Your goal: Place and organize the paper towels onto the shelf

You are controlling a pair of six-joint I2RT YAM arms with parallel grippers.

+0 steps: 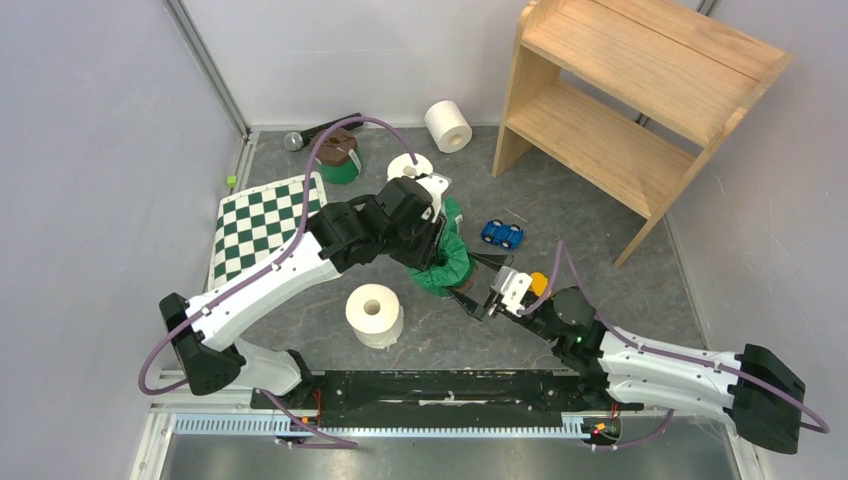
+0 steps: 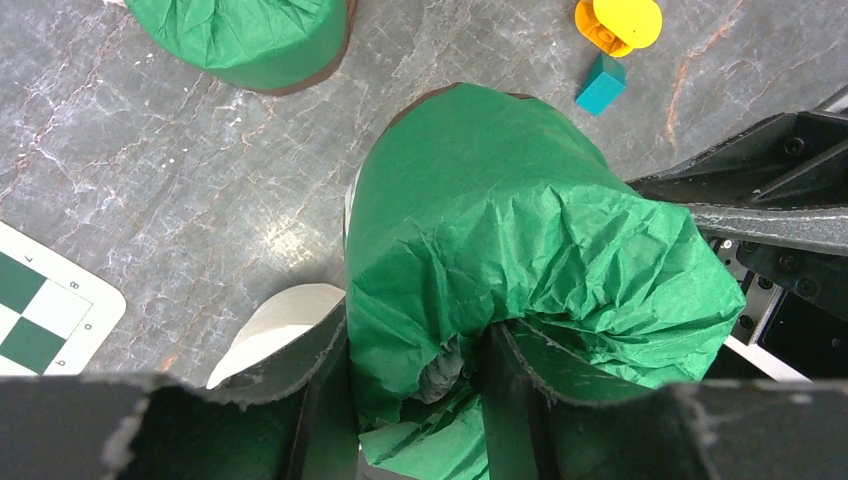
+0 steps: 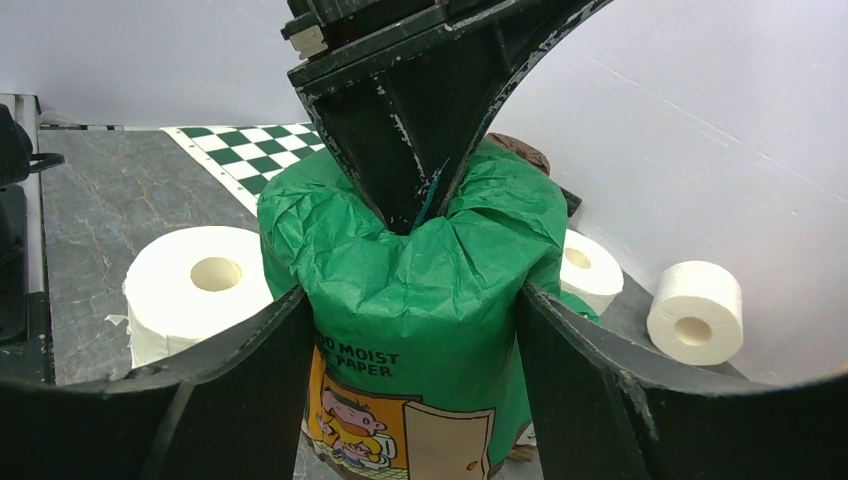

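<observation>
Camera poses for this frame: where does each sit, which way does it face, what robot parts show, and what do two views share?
Top external: fixed above and behind the bases, looking down at the table; both arms show whole, shelf at the far right.
Left wrist: on the left arm, looking down at a slant; the left end effector pinches the green-wrapped roll by its top.
Right wrist: on the right arm, looking level toward the checkerboard mat; the right end effector grips that roll by its sides.
Shared: both wrist views show that roll.

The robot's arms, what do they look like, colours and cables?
The left arm and right arm have white shells with black joints and bases, each trailed by a purple cable. The left gripper and right gripper are black, edges scuffed.
</observation>
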